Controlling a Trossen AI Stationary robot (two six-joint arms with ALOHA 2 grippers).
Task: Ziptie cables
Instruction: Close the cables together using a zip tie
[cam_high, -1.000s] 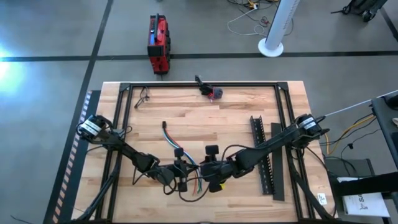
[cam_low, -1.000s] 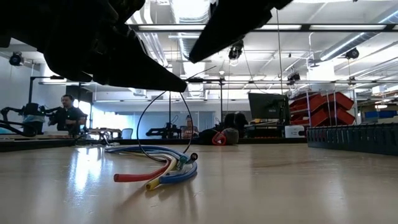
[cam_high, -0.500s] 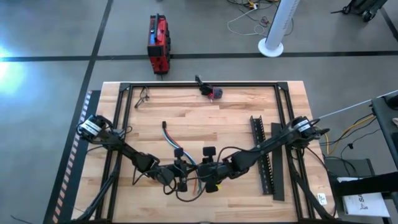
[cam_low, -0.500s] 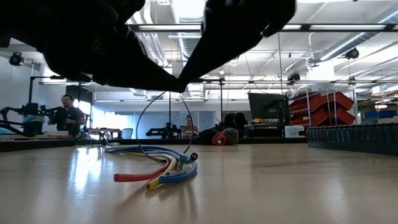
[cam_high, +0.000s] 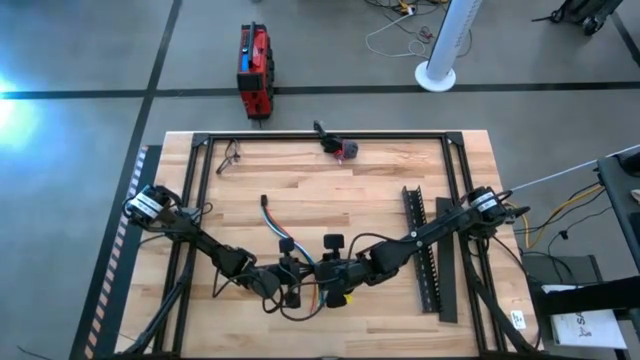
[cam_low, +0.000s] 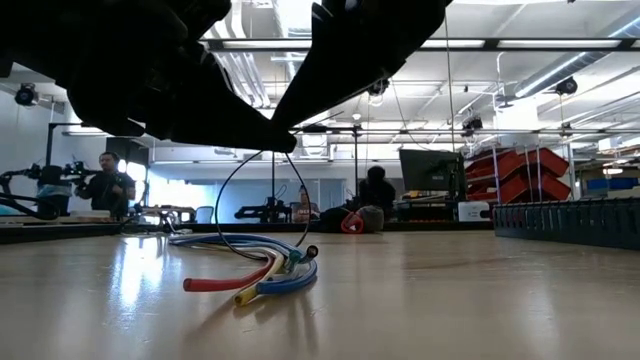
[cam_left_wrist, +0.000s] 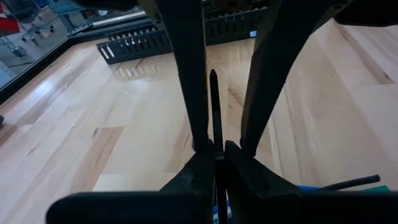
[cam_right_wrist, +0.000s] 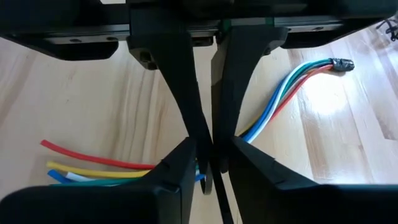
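Observation:
The cables (cam_high: 270, 216) lie on the wood table as a bundle of blue, green, red and yellow wires. Their loose ends (cam_low: 250, 277) are near me and a dark plug end (cam_right_wrist: 341, 63) is farther off. A thin black zip tie (cam_low: 228, 196) arches in a loop over them. My left gripper (cam_high: 291, 285) is shut on the zip tie, just above the bundle. My right gripper (cam_high: 333, 283) faces it closely and is narrowly open. Its fingers (cam_left_wrist: 189, 93) stand on either side of the zip tie's free tail (cam_left_wrist: 213, 102). My left gripper pinches the zip tie (cam_left_wrist: 216, 149) between its two fingers, just below the free tail, which sticks out past the fingertips toward my right gripper. The strip is lifted clear of the table and loops down around the cables.
A black toothed duct strip (cam_high: 420, 250) lies on the right part of the table. Black frame rails (cam_high: 330, 136) run along the edges, with a small clamp (cam_high: 340, 148) at the far one. A red case (cam_high: 254, 70) stands on the floor. People sit in the room behind (cam_low: 108, 180).
My right gripper has moved toward the table's left, closing in on my left gripper until its fingers straddle the zip tie's tail. My left gripper, the loop and the cables have stayed in place.

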